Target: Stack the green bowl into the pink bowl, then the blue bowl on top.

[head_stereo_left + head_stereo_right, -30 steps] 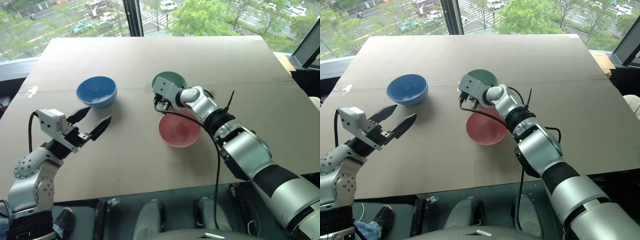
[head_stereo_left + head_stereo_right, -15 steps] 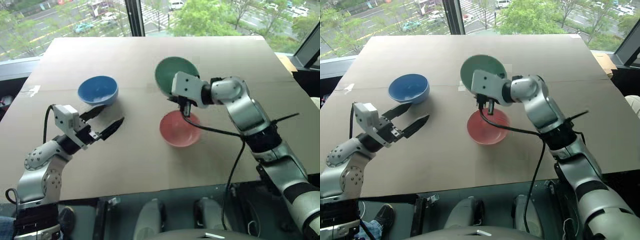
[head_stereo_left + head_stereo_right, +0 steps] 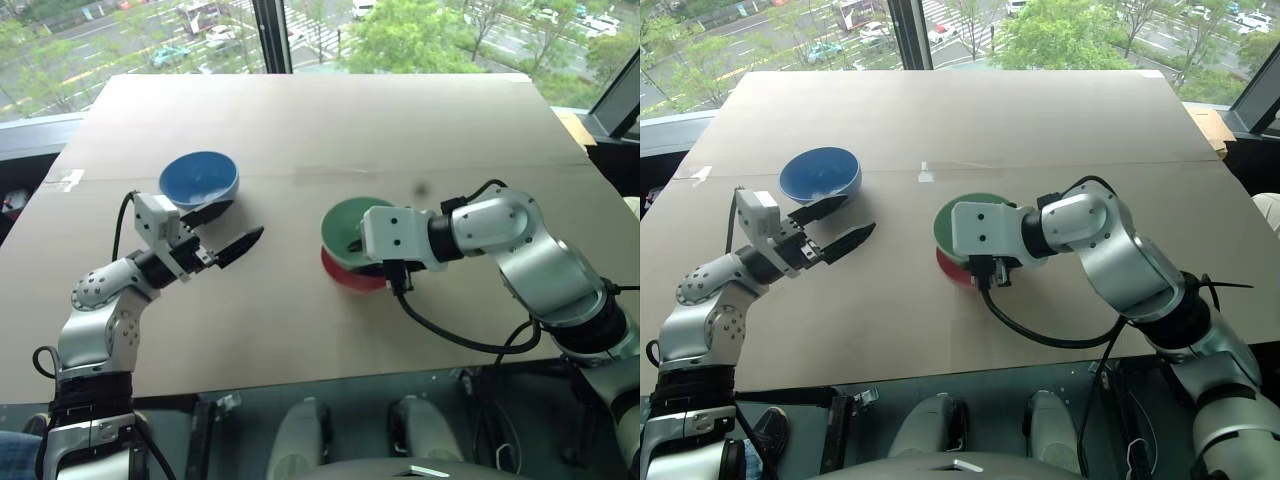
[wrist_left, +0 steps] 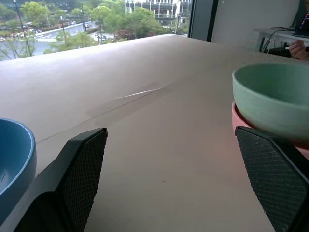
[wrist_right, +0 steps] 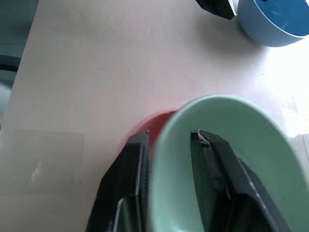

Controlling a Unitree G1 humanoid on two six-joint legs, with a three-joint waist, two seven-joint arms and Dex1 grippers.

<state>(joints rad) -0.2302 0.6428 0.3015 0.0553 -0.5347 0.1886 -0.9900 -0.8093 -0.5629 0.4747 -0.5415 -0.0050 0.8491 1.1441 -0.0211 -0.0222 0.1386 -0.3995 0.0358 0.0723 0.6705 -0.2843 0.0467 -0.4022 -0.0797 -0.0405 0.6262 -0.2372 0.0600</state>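
Resting in the pink bowl [image 3: 345, 272] on the desk [image 3: 300, 130], the green bowl [image 3: 350, 222] looks light, stiff, slick (best pinched at the rim); right tool [image 5: 169, 145] straddles its wall, grip uncertain; left tool [image 3: 225, 228] spread, empty, beside the blue bowl [image 3: 198, 178]

Silver-grey arms w/ black joints, white wrist boxes, black cables, black-fingered left tool [image 3: 228, 229]

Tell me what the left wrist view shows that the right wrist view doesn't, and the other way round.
Left wrist view: the left gripper, wide open, and trees outside a window. Right wrist view: the right gripper, one finger inside the green bowl, one outside its rim. Both: the green bowl sitting in the pink bowl, the blue bowl standing apart, and the cardboard-covered table.
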